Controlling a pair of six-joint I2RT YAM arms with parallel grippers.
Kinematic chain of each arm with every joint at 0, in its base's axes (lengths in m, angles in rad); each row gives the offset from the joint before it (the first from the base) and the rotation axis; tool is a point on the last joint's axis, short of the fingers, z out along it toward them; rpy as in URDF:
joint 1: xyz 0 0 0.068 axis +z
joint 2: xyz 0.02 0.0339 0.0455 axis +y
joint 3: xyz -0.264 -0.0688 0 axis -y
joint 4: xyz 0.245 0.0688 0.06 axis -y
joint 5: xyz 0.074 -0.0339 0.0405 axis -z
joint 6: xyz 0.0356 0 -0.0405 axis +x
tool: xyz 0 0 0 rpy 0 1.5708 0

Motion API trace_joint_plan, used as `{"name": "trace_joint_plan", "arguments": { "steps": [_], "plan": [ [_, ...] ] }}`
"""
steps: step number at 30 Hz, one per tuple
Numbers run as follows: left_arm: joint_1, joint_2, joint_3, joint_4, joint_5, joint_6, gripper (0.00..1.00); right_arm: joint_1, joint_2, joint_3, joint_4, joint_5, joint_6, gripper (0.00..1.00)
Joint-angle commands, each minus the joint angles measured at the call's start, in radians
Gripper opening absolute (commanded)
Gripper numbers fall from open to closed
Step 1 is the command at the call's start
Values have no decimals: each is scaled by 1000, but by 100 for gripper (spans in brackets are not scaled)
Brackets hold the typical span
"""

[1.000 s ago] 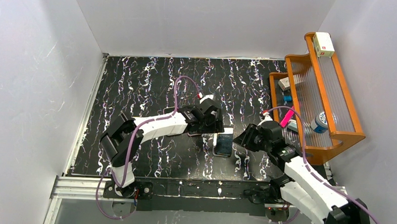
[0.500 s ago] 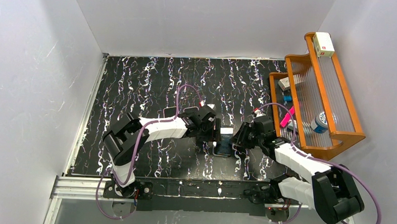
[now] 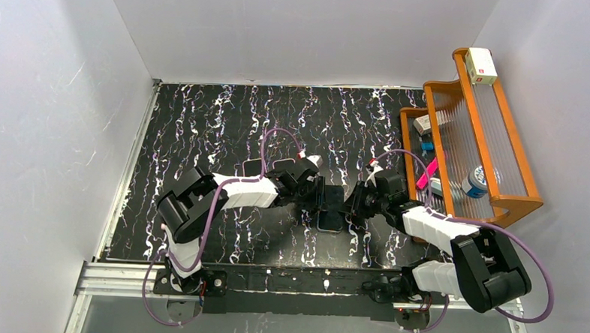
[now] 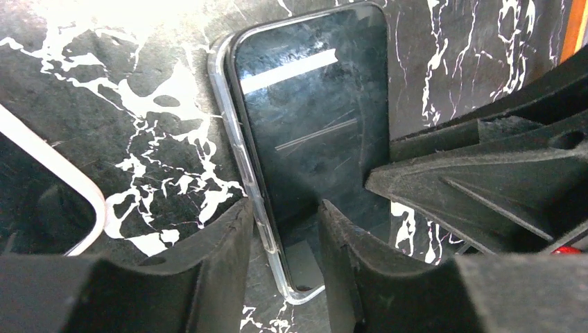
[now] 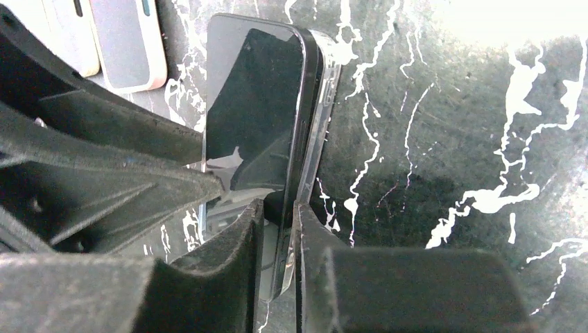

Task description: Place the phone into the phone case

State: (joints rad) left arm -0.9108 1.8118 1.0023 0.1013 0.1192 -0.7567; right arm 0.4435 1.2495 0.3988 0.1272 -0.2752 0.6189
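A black phone (image 3: 331,219) lies screen up in a clear phone case, mid-table between both arms. In the left wrist view the phone (image 4: 312,118) sits inside the case's clear rim (image 4: 239,152). My left gripper (image 4: 286,253) is partly open, its fingers astride that rim near a corner, one over the table, one over the screen. In the right wrist view my right gripper (image 5: 279,236) is shut narrowly on the phone's (image 5: 253,104) opposite edge together with the case wall (image 5: 326,90). From above, the left gripper (image 3: 322,201) and right gripper (image 3: 350,206) nearly touch.
Other phone cases lie close by: a white-rimmed one (image 4: 41,173) left of the phone, and one more like it beside it. A wooden rack (image 3: 466,144) with small items and a white box (image 3: 480,66) stands at the right.
Both grippers have closed in on the phone from either side. The left came down onto the case edge. The right swung left and shut on the phone's edge.
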Motion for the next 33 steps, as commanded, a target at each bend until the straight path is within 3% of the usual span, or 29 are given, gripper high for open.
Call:
{"name": "trace_joint_plan", "arguments": {
  "steps": [1, 4, 9, 11, 15, 17, 22, 27, 33],
  "plan": [
    [-3, 30, -40, 50, 44, -6, 35, -2, -7, 35, 87, -108, -51, 21],
    [-3, 18, -57, 61, 43, -13, 29, -2, -13, 44, 78, -130, -77, 18],
    [-5, 0, -74, 60, 42, -25, 29, -2, 57, 64, 51, -150, -100, 19],
    [-9, -11, -77, 55, 33, -29, 31, 0, 87, 73, 37, -162, -88, 23],
    [-17, -26, -87, 43, 19, -36, 39, 0, 91, 102, -47, -122, -70, 41],
    [-19, -37, -96, 39, 13, -42, 39, 1, 48, 115, -107, -82, -59, 43],
    [-20, -59, -105, 21, 0, -52, 37, 0, -43, 147, -222, 0, -51, 39],
    [-27, -66, -112, 31, 11, -68, 36, 0, -44, 127, -212, -38, -58, 28],
    [-44, -68, -131, 29, -2, -85, 30, 1, -36, 69, -184, -50, -43, 26]
  ]
}}
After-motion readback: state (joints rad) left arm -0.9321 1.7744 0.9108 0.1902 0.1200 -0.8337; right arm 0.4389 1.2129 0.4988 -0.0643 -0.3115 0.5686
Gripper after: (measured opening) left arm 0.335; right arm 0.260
